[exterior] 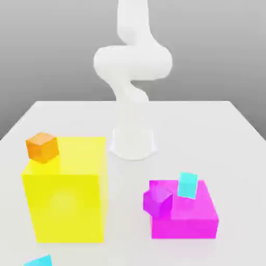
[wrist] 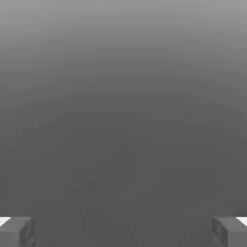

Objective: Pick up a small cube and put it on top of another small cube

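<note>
The small cube [exterior: 39, 261], bright sky-blue, lies on the white table at the exterior view's lower left edge, partly cut off by the frame. The other small cube [exterior: 157, 200], purple-violet, sits tilted against the near left corner of the big magenta block [exterior: 192, 218]. In the hand view my gripper [wrist: 123, 231] is open, its grey fingertips [wrist: 17, 232] far apart with nothing between them, facing a plain grey background. The white arm [exterior: 132, 62] rises from its base at the table's middle and leaves the frame at the top.
A paler turquoise cube [exterior: 187, 185] rests tilted on top of the magenta block. A large yellow cube [exterior: 67, 202] stands at the exterior view's left with a small orange cube [exterior: 42, 147] on its far left corner. The arm's base [exterior: 133, 143] stands behind them.
</note>
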Available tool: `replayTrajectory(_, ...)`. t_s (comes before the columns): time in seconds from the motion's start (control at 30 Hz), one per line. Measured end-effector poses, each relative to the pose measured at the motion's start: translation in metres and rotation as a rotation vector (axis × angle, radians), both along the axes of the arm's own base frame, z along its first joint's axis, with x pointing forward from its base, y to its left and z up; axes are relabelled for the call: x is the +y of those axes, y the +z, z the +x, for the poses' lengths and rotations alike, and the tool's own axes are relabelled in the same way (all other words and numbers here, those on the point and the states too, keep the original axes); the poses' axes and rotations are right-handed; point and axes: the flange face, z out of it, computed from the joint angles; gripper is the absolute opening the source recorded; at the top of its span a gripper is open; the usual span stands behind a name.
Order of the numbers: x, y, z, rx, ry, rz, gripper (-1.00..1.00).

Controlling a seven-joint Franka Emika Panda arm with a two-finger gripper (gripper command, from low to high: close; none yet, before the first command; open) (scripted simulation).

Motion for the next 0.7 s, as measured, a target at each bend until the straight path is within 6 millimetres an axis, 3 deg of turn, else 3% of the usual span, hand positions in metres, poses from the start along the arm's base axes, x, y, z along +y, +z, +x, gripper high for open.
replayTrajectory(0.17, -0.025, -0.063, 0.061, 0.127, 0.091, 0.031, 0.0)
replayTrajectory(0.37, -0.051, -0.149, 0.117, 0.26, 0.175, 0.049, 0.0)
replayTrajectory(0.53, -0.072, -0.226, 0.149, 0.361, 0.231, 0.044, 0.0)
replayTrajectory(0.7, -0.095, -0.304, 0.167, 0.455, 0.273, 0.018, 0.0)
